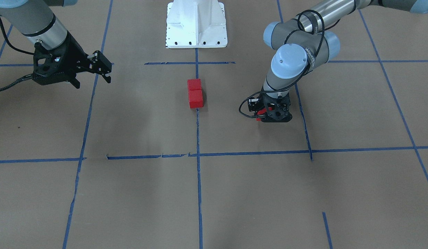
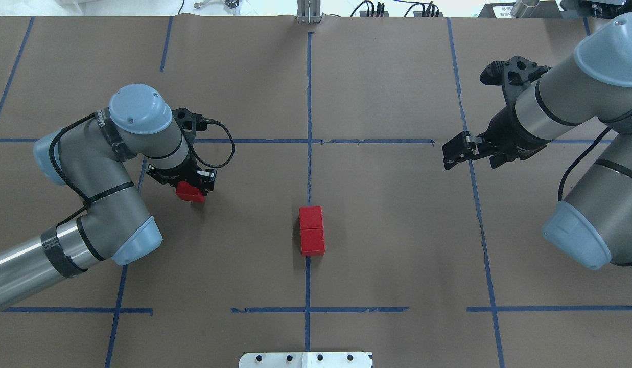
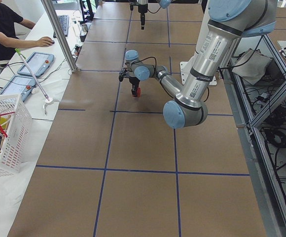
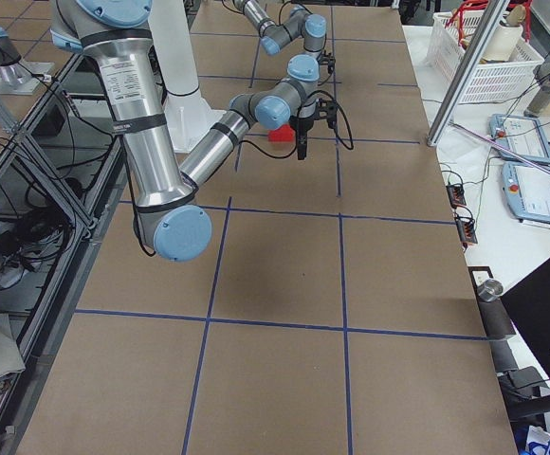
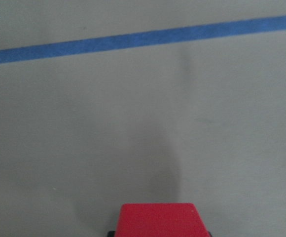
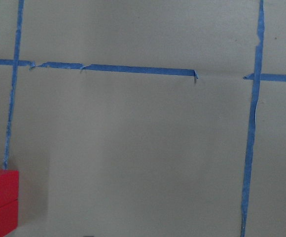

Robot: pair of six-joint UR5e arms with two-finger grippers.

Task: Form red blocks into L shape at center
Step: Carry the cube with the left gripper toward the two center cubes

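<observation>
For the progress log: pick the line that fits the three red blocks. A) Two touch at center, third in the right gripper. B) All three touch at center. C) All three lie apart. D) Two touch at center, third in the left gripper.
D: two red blocks sit edge to edge on the center tape line, and the left gripper is shut on the third block.

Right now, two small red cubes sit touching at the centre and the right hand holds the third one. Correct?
Only the side is wrong: the left hand holds the third small red cube, as the overhead exterior view shows. The rest stands.
</observation>
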